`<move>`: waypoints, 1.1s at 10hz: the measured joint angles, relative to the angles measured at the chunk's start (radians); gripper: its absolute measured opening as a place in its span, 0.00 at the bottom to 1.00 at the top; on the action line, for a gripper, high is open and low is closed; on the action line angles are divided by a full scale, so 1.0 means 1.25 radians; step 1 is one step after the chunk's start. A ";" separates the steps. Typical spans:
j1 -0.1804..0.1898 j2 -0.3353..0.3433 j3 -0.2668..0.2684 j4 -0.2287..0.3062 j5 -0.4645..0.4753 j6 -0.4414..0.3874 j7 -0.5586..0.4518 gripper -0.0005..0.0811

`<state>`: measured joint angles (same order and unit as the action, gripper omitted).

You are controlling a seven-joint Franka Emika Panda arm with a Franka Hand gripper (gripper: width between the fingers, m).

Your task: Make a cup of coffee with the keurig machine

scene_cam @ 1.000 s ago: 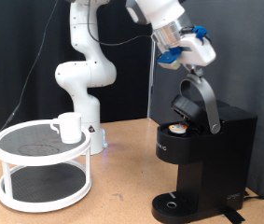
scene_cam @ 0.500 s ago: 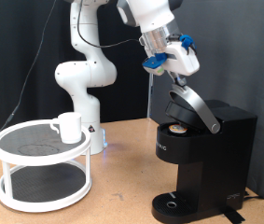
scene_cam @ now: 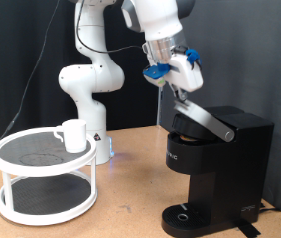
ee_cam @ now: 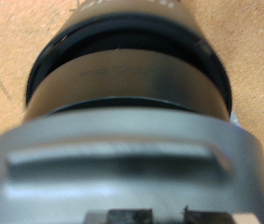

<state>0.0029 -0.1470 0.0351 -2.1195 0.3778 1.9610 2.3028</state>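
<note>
The keurig machine (scene_cam: 217, 159) stands at the exterior view's right, black and boxy. Its hinged lid (scene_cam: 206, 119) is tilted partly down, with the silver handle pointing up to the left. My gripper (scene_cam: 177, 81), with dark grey fingers, is right at the handle's upper end. The wrist view is filled by the silver handle (ee_cam: 122, 168) and the round black machine head (ee_cam: 127, 75) beyond it. The white cup (scene_cam: 73, 134) stands upright on the top tier of a white rack, far from the gripper. Nothing stands on the drip base (scene_cam: 185, 216).
The white two-tier round rack (scene_cam: 41, 188) stands at the exterior view's left on the wooden table. The arm's white base (scene_cam: 88, 84) rises behind it. A black curtain hangs at the back.
My gripper has moved down and to the exterior view's left. The lid has swung down with it, from steeply raised to much lower, and now hides the pod in the chamber.
</note>
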 joint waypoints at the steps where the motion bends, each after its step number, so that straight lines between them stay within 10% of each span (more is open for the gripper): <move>1: 0.001 0.009 0.005 -0.016 0.000 0.003 0.003 0.01; 11: 0.004 0.033 0.034 -0.091 0.047 0.146 -0.033 0.01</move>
<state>0.0081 -0.1060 0.0775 -2.2329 0.4362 2.1431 2.2619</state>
